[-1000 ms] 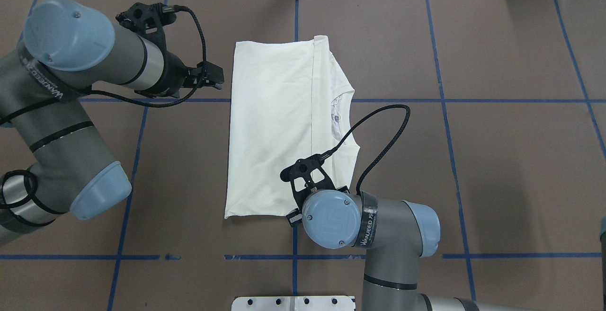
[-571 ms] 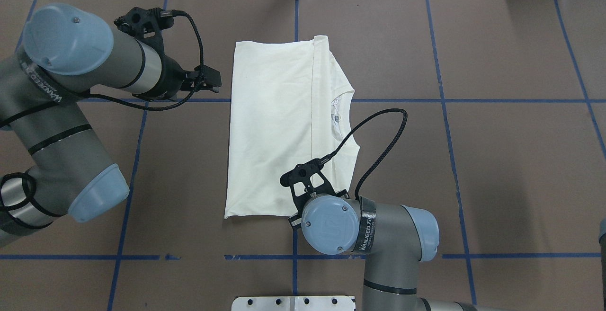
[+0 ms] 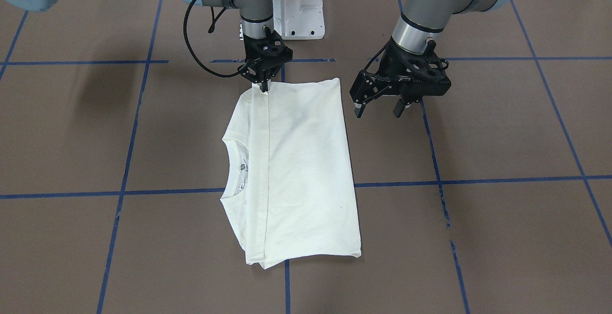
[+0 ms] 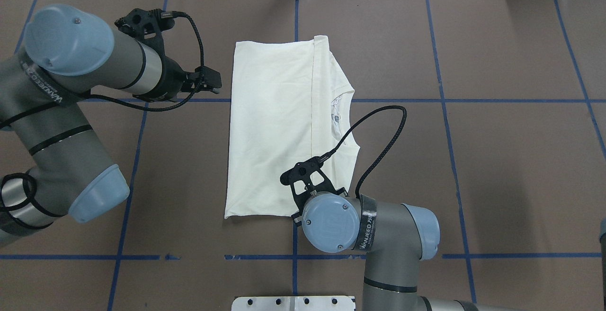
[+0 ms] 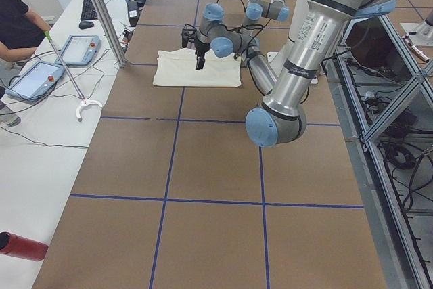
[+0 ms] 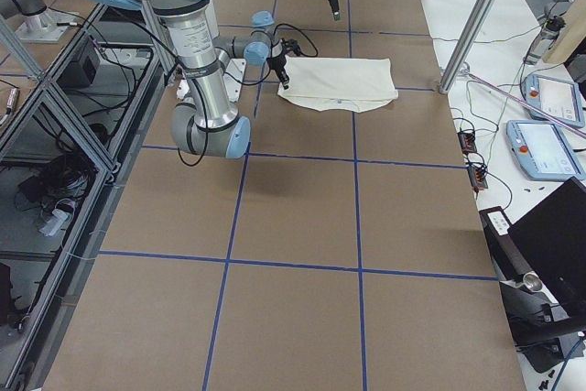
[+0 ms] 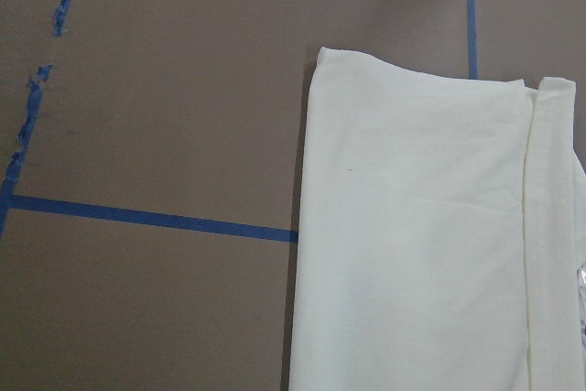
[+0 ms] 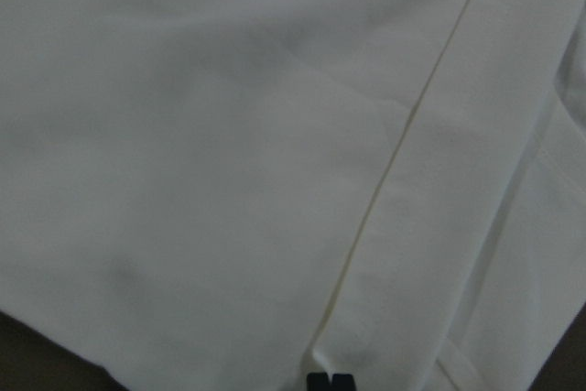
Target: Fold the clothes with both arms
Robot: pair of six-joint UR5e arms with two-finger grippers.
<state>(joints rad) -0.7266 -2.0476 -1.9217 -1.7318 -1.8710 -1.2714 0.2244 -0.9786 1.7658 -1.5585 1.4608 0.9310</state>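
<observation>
Straight out from the white base plate (image 4: pixel 293 303), the cream shirt (image 4: pixel 274 131) lies flat on the brown table (image 4: pixel 497 159), folded to a long rectangle with its plain back up. We note the collar (image 4: pixel 342 121) opening on the side to the robot's right of the base plate, with a label and a sliver of print just inside it. A folded edge runs the shirt's whole length, pointing away from the base plate.

Right gripper (image 3: pixel 264 87): upright at the shirt end nearest the base plate, fingers together and pinched on the cloth at that folded edge. In the right wrist view the black fingertips (image 8: pixel 319 382) sit closed, with fabric puckered up against them.

Left gripper (image 3: pixel 379 109): raised off the table to the robot's left of the base plate, beside the shirt's long plain edge and not touching it. Fingers stand well apart with nothing between them. Its wrist view looks down on a shirt corner and bare table.

Right arm (image 4: pixel 378 235) rises from beside the base plate; left arm (image 4: pixel 71 65) reaches in from farther to the robot's left of it.

Blue tape lines (image 4: pixel 473 101) grid the table. Across the table from the base plate we see a white bench with a teach pendant (image 5: pixel 32 79), a person's black sleeve (image 5: pixel 17 28) and a red cylinder (image 5: pixel 20 246).
</observation>
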